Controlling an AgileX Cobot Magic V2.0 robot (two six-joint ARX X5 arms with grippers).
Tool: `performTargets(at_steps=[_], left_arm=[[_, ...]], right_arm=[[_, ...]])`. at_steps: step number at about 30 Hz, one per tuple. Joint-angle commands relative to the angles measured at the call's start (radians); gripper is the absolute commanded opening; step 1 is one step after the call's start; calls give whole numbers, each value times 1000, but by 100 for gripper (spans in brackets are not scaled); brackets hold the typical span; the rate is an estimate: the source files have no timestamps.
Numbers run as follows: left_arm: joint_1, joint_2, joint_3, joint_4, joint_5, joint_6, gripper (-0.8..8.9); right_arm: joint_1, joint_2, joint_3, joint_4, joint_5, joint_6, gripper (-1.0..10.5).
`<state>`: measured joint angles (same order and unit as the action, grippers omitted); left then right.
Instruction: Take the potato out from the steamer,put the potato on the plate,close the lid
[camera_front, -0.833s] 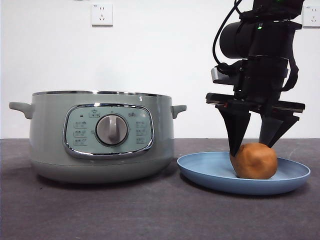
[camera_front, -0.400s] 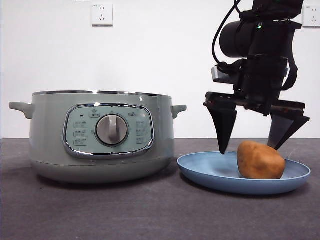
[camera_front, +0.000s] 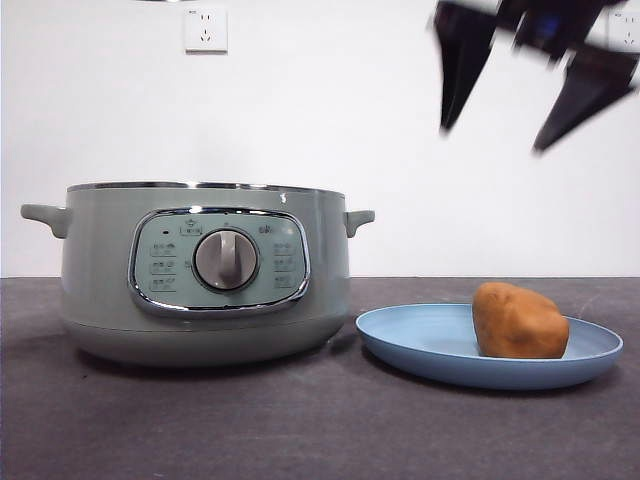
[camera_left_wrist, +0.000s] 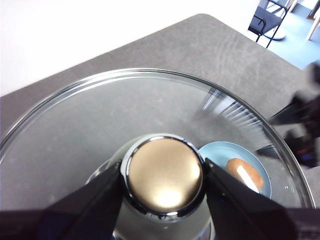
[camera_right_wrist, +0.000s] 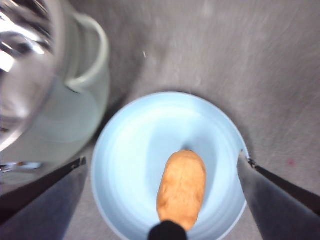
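Potato (camera_front: 519, 321) lies on its side on the right part of the light-blue plate (camera_front: 420, 345), free of any grip; the plate sits on the dark table just right of the pale-green steamer (camera_front: 205, 270), whose chrome rim stands open. My right gripper (camera_front: 535, 85) hangs high above the plate with its jaws spread wide and nothing between them. What remains is the lid (camera_left_wrist: 100, 120), and my left gripper (camera_left_wrist: 162, 185) has it: both jaws are closed on the knob (camera_left_wrist: 165, 172), one on each side, with the glass dome hanging below, up in the air. The plate and potato show through the glass. I judge the lid heavy for its handle, rigid and breakable, with a smooth, shiny knob that could slip or swing if tilted. The knob is the only sensible hold, so I would keep it level and set the chrome edge squarely onto the steamer's rim.
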<state>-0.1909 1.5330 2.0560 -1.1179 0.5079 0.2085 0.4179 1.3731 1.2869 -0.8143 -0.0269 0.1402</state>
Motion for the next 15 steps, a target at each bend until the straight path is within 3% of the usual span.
performTargets(at_steps=[1, 5, 15], left_arm=[[-27, 26, 13, 56, -11, 2, -8], [-73, 68, 11, 71, -151, 2, -8], [-177, 108, -80, 169, -167, -26, -8]], right_arm=[[2, -100, -1, -19, 0, 21, 501], [2, -234, -1, -43, 7, 21, 501], [1, -412, 0, -71, 12, 20, 500]])
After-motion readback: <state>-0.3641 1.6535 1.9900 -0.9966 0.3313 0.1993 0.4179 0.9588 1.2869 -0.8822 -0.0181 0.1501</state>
